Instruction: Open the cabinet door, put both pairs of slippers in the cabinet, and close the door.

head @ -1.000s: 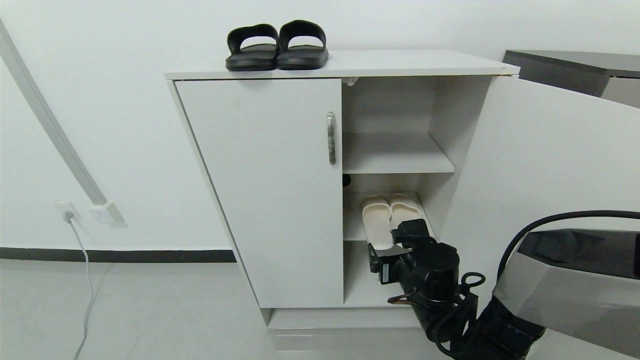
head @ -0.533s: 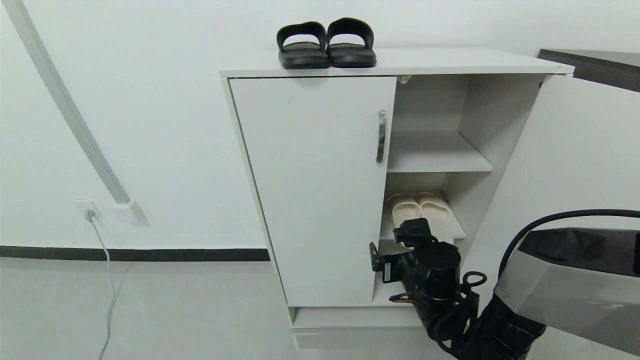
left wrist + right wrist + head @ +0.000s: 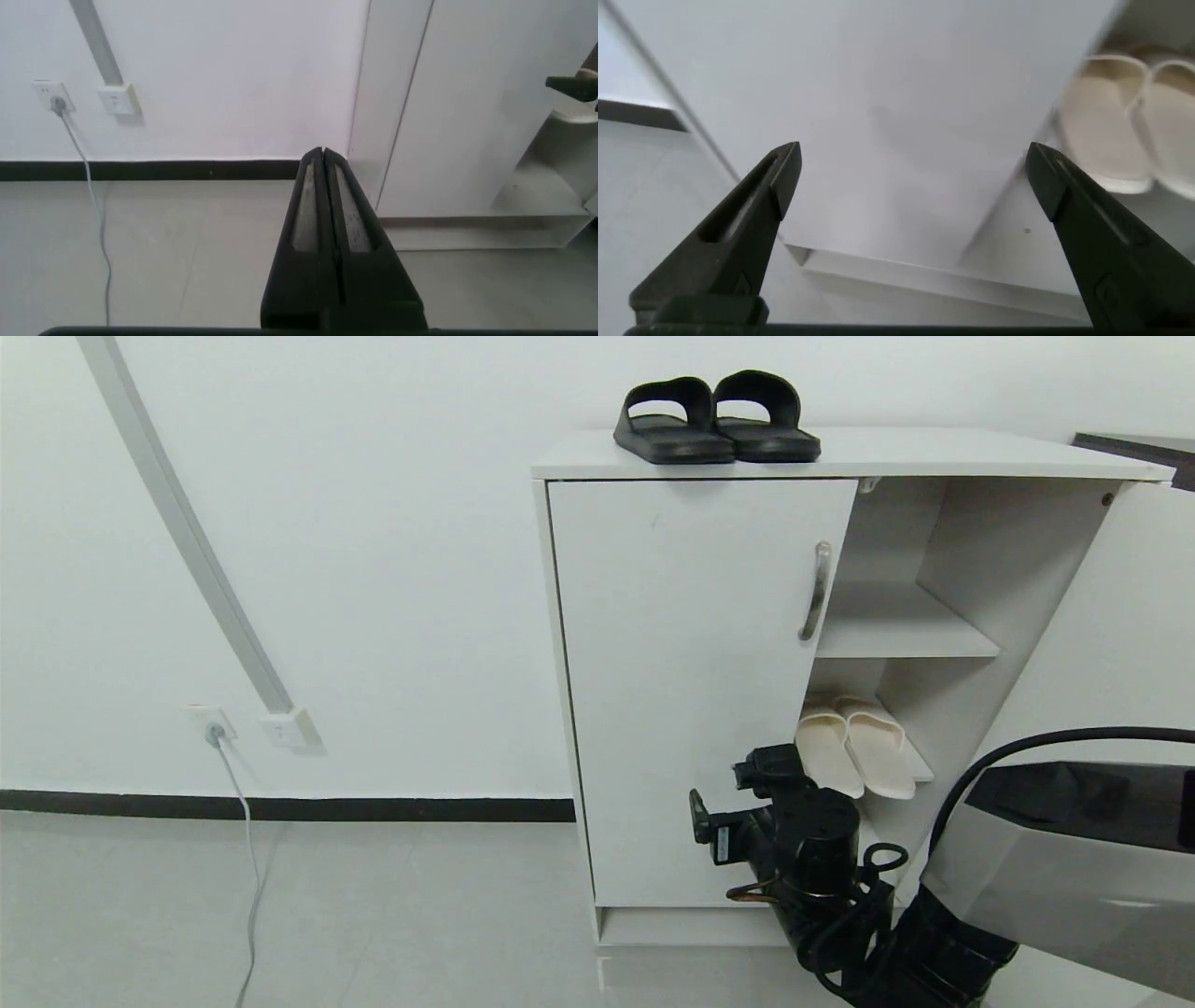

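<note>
Right gripper (image 3: pixel 910 159) was spread wide open, nothing between its fingers. It hung low in front of the cabinet (image 3: pixel 840 453), facing the lower part of the closed left door (image 3: pixel 691 691). In the head view its arm came up from the bottom right, with the tool end in front of that door's lower corner on the open side.

Left gripper (image 3: pixel 322 157) was pinched fully closed on nothing, both fingers pressed flat together. It hung above the grey floor (image 3: pixel 187 252), off to the side of the cabinet.

The cream slippers (image 3: pixel 854 751) were already inside, side by side on the middle shelf (image 3: pixel 920 770) in the open right half, just past the left door's edge. The black slippers (image 3: pixel 717 420) were a different story: sitting as a pair on top of the cabinet, above the closed door. The right door (image 3: pixel 1111 635) was swung wide open, and the left door's metal handle (image 3: pixel 817 590) ran along its inner edge.

Further out, two wall sockets (image 3: pixel 245 722) sat low on the white wall, and a cable (image 3: pixel 247 859) dropped from one to the floor. A grey conduit (image 3: pixel 177 513) ran diagonally up from the sockets.
</note>
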You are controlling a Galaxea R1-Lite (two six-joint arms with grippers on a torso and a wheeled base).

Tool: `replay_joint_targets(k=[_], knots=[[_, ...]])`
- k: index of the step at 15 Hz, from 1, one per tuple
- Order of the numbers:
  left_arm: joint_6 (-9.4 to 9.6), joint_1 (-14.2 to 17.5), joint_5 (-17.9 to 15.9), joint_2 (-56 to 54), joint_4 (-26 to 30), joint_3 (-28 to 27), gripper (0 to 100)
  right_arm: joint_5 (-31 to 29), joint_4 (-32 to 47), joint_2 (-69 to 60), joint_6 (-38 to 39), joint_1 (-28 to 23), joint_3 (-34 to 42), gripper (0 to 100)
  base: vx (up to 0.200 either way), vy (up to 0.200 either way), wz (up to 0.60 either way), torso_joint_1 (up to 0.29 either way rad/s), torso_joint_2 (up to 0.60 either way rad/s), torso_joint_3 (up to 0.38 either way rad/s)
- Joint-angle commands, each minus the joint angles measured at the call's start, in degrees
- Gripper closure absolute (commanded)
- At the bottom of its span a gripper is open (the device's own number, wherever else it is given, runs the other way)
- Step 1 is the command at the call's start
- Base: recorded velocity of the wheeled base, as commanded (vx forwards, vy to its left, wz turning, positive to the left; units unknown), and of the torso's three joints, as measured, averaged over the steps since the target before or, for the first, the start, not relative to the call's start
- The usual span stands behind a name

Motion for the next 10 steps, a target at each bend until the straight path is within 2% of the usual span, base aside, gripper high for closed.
replay_joint_targets(k=[1,5,10], knots=[[0.01,0.1,0.0,0.1,0.0,0.0,100,-0.1,-0.1,-0.1,0.0,0.2,0.0,0,0.000,0.000,0.00,0.000,0.00,0.000],[0.01,0.1,0.0,0.1,0.0,0.0,100,0.2,-0.5,-1.6,-0.2,0.3,0.8,0,0.000,0.000,0.00,0.000,0.00,0.000],[0.10,0.1,0.0,0.1,0.0,0.0,100,2.6,-8.1,-0.1,-3.6,-1.1,2.9,0,0.000,0.000,0.00,0.000,0.00,0.000]])
